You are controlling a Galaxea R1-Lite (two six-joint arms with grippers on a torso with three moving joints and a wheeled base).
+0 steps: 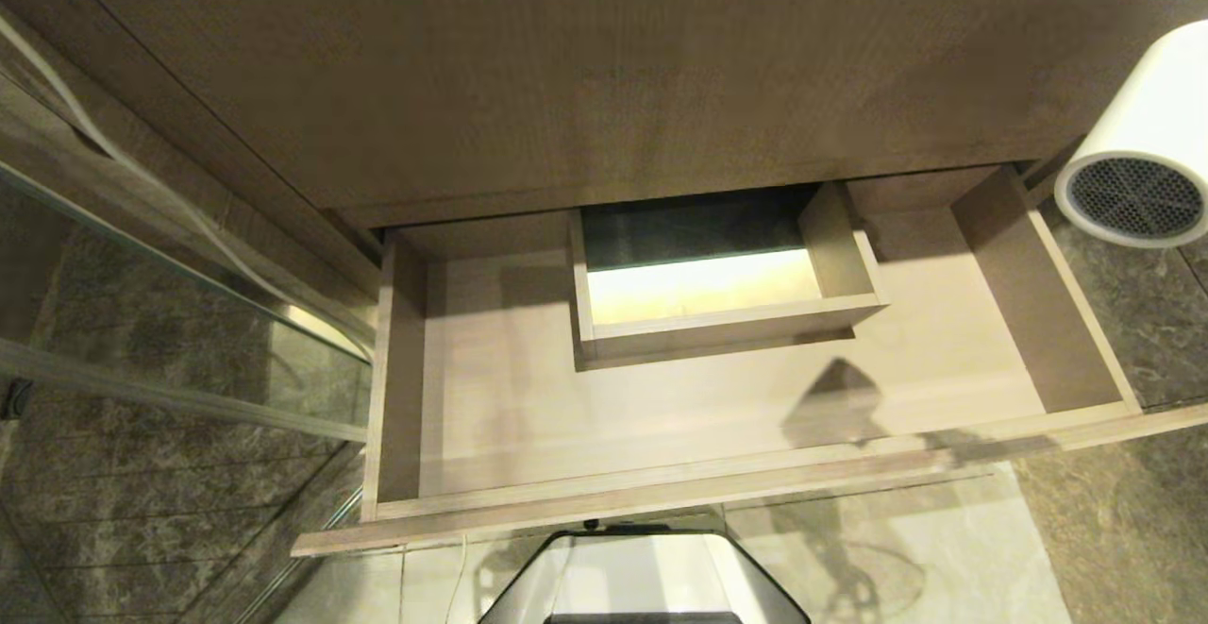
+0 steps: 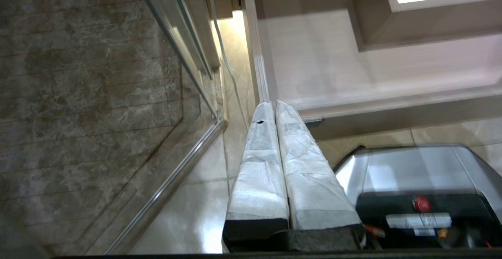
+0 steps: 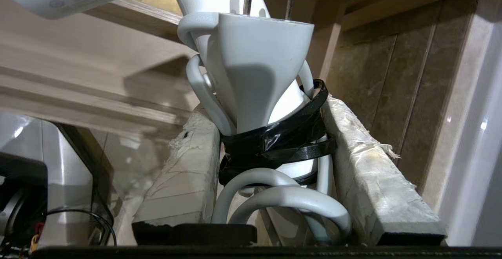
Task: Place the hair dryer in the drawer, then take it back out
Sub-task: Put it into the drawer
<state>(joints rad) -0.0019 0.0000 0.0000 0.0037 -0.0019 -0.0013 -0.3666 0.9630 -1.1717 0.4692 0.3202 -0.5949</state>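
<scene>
The drawer (image 1: 717, 416) stands pulled out below the wood-grain cabinet front (image 1: 604, 67), its floor bare around the boxed rectangular cut-out (image 1: 722, 294). The hair dryer (image 1: 1147, 147) hangs in the air beyond the drawer's right side wall, its dark mesh grille facing the head camera. The right end effector (image 3: 274, 141) grips the hair dryer's handle, where the white cord (image 3: 282, 200) is bound with black tape (image 3: 280, 141). The left end effector (image 2: 274, 141) hangs narrow, padded fingers pressed together, holding nothing, near the drawer's left front corner.

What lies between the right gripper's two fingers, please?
In the right wrist view, the hair dryer's handle with its taped white cord sits clamped between the right gripper's fingers.
</scene>
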